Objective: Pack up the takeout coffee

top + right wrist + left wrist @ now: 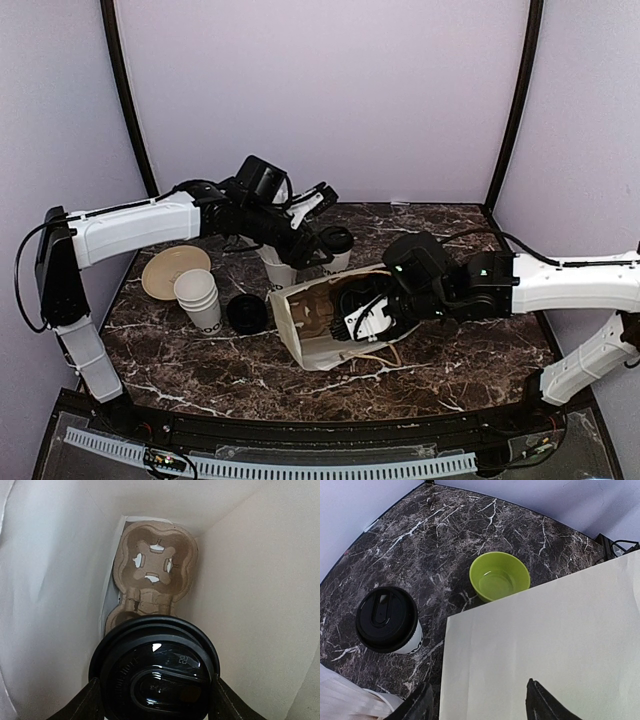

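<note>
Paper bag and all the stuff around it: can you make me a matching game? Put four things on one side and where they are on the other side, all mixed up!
Things:
1. cardboard cup carrier
2. green bowl
3. loose black lid
4. lidded coffee cup in the right wrist view

Places:
A. flat on the table, beside the stack of lidless cups
B. deep inside the paper bag
C. on the table, next to the paper bag's edge
D. gripped by the right end effector

Pairs: 1-B, 2-C, 3-A, 4-D
</note>
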Controlling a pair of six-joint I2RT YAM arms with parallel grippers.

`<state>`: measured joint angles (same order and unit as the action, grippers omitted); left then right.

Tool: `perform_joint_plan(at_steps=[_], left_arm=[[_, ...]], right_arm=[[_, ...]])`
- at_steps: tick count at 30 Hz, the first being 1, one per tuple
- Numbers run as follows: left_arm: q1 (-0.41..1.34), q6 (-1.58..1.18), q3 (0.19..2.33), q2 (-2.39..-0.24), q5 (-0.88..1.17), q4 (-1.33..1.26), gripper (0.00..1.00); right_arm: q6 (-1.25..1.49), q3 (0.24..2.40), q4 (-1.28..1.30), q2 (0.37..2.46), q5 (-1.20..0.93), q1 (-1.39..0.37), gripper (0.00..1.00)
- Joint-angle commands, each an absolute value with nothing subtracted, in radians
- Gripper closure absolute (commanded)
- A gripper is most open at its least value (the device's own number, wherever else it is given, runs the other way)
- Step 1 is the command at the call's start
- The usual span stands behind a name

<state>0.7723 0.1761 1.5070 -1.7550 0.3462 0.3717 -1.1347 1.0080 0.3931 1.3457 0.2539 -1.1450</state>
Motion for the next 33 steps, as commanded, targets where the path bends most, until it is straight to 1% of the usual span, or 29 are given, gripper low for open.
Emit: perform_joint_plan(at_steps=[1,13,21,28,33], left_arm=[[0.771,0.186,1.491,-1.759,0.395,0.378,0.34],[0.771,0.164,1.486,-1.780,0.474,0.354,0.35],[0.771,0.168,1.484,-1.782,0.469,0.359,0.35],[0.771,0.170,1.480,-1.783,0.471,0.359,0.35],[0.770,0.170,1.478,-1.783,0.474,0.359,0.35]], right_arm=[[-1.111,1.029,0.346,1.368,0.243,-1.127,0.55],[-1.150,1.005,0.244,1.400,0.233,-1.081,0.57],[-1.159,0.992,0.227,1.407,0.169,-1.067,0.57],[-1.170,0.959,0.163,1.434,0.169,-1.054,0.57],[-1.170,0.946,0.162,1.442,0.175,-1.053,0.56]])
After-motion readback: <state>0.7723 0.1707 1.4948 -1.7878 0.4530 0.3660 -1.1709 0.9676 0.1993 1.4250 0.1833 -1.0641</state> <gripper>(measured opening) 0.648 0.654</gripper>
